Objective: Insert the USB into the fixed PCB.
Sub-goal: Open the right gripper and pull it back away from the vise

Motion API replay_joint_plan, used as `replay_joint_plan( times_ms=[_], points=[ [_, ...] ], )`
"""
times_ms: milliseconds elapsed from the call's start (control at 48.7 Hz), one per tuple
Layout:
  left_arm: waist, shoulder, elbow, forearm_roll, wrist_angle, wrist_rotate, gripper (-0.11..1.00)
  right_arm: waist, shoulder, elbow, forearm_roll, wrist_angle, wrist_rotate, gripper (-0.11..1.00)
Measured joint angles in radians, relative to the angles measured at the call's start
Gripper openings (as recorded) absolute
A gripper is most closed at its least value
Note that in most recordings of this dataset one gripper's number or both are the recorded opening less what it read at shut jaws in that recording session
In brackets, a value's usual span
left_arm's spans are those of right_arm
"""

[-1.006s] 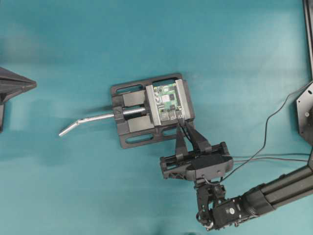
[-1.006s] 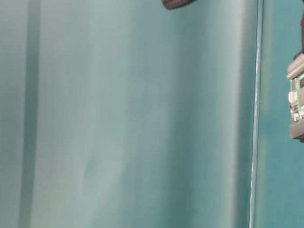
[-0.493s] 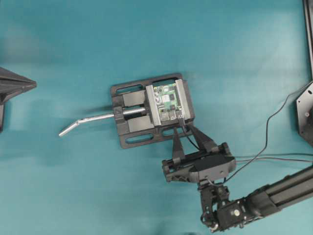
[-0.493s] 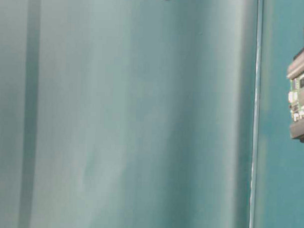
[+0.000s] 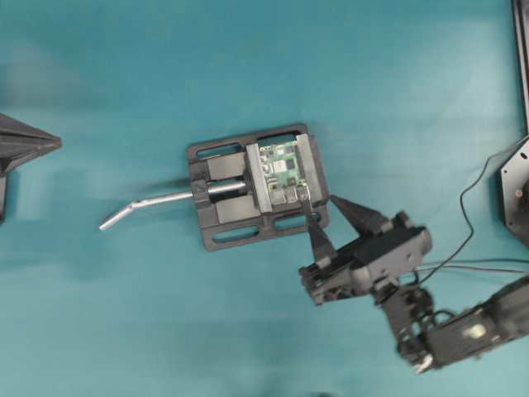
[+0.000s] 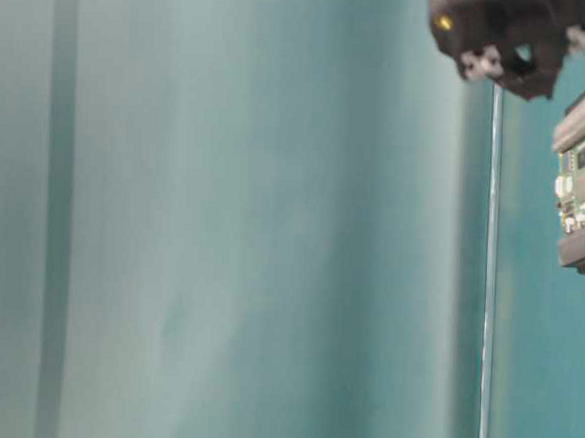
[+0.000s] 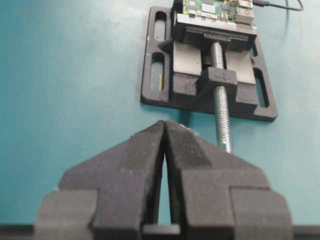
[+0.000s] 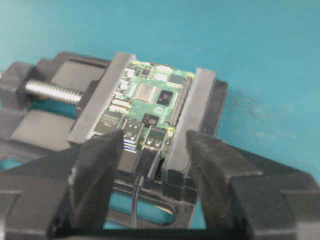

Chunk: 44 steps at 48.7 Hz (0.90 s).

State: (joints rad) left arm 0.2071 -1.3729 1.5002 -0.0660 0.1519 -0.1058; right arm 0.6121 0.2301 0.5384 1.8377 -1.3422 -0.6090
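In the overhead view the right claw [image 5: 328,222] sits at the near right of the teal surface [image 5: 372,91], its two fingers spread wide and holding nothing, tips just off the near right corner of the black vise [image 5: 221,225]. Open teal lies all round the vise: a broad band far of it, another to the left past the bent silver handle [image 5: 140,207], and a broad band near it.

The right wrist view shows what the overhead cannot: the USB [image 8: 146,162] is seated in a port on the near edge of the fixed PCB [image 8: 150,107], its dark plug body pointing into the board and its thin black cable [image 8: 136,200] dropping back toward the camera between the spread fingers [image 8: 100,165]. The plug's long axis runs near to far along the board's length. The board lies flat between two grey jaws, its long sides against them.

The left wrist view looks from the opposite side, along the threaded screw [image 7: 221,107], and shows the left claw [image 7: 165,125] clenched on nothing, tips touching, well short of the vise. There the board [image 7: 212,7] is at the far edge, with the cable [image 7: 285,7] trailing off right.

The table-level view catches only the board's edge [image 6: 580,186] at far right and a dark arm part at the top.
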Motion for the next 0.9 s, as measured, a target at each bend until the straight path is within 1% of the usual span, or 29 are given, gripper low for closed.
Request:
replay_joint_plan(
  times_ms=[21,82,123,226,267,390,493,637,801,904],
  points=[
    [-0.002,0.000,0.000,0.000,0.000,0.002,0.03,-0.003,-0.011,0.018,-0.011,0.018,-0.017,0.59],
    [0.000,0.000,0.000,-0.002,0.000,0.002,0.03,-0.006,-0.040,0.063,-0.038,0.063,-0.037,0.59],
    [0.000,0.000,0.000,0.000,0.000,0.000,0.03,-0.009,-0.060,0.095,-0.066,0.095,-0.049,0.59],
    [0.000,0.000,0.000,0.000,0.000,0.002,0.03,-0.011,-0.115,0.156,-0.130,0.152,-0.054,0.59],
    [0.000,0.000,0.000,0.000,0.000,0.002,0.03,-0.012,-0.141,0.179,-0.164,0.173,-0.054,0.59],
    [0.000,0.000,0.000,0.000,0.000,0.002,0.03,-0.038,-0.221,0.238,-0.253,0.247,-0.052,0.59],
    [-0.002,0.000,0.000,0.000,0.000,0.002,0.03,-0.075,-0.281,0.276,-0.316,0.333,-0.054,0.59],
    [0.000,0.000,0.002,-0.002,0.000,0.002,0.03,-0.141,-0.377,0.328,-0.414,0.517,-0.061,0.59],
    [0.000,0.000,0.000,-0.002,0.000,0.002,0.03,-0.239,-0.477,0.391,-0.526,0.721,-0.061,0.59],
    [0.000,0.000,0.000,-0.002,0.000,0.002,0.03,-0.296,-0.531,0.445,-0.592,0.796,-0.061,0.59]
  ],
)
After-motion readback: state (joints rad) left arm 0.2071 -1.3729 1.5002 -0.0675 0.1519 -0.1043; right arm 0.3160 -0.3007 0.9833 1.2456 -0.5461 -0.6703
